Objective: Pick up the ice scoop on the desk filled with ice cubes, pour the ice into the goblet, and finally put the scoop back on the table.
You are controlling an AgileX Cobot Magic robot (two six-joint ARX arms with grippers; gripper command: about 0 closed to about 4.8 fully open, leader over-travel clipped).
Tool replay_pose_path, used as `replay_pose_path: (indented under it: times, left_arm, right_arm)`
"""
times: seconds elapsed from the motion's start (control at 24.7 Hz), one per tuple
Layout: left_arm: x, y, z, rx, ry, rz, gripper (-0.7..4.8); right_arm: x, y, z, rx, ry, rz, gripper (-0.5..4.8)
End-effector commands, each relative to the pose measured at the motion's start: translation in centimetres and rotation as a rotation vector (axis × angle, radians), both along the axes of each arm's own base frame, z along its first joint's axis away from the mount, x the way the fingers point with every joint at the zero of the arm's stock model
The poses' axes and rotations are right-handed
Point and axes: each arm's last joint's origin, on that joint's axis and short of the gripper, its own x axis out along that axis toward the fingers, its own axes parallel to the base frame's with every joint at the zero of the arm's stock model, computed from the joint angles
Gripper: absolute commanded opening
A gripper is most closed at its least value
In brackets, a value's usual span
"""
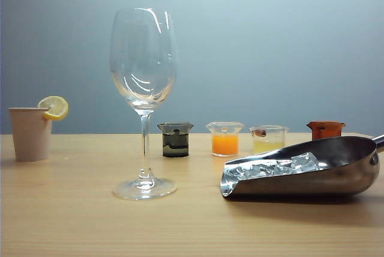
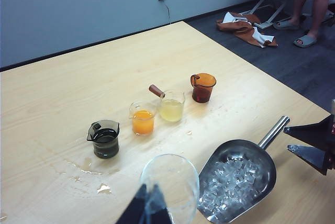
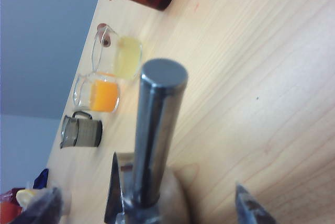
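The goblet (image 1: 144,71) stands upright and empty on the desk (image 1: 72,209). To its right lies the steel ice scoop (image 1: 336,173), holding ice cubes (image 1: 276,167). My right gripper (image 3: 144,190) is open and not yet around the scoop's handle (image 3: 157,130). The left wrist view shows the right gripper (image 2: 289,139) just past the handle's end (image 2: 275,131). My left gripper (image 2: 149,192) hangs on the near side of the goblet's rim (image 2: 180,167); its fingers meet at the tips and hold nothing. Neither gripper appears in the exterior view.
Behind the goblet and scoop stands a row of small beakers: dark (image 1: 175,140), orange (image 1: 225,139), pale yellow (image 1: 268,139) and amber (image 1: 325,129). A beige cup with a lemon slice (image 1: 30,132) stands far left. Spilled liquid (image 2: 84,174) wets the desk near the dark beaker.
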Motion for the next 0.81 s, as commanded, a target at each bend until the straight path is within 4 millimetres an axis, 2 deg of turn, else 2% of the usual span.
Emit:
replay_pose_path:
  times: [0.04, 0.49, 0.81]
  left_arm:
    - [-0.07, 0.04, 0.32, -0.010, -0.019, -0.005, -0.05]
    - [-0.08, 0.05, 0.26, 0.008, -0.025, -0.011, -0.05]
    - [-0.05, 0.02, 0.25, 0.008, -0.024, -0.011, -0.05]
  right_arm:
    - [0.07, -0.03, 0.09, -0.002, -0.023, -0.011, 4.23]
    - [0.24, -0.04, 0.59, 0.030, -0.079, -0.028, 4.23]
    - [0.41, -0.09, 0.33, 0.022, -0.053, -0.051, 4.23]
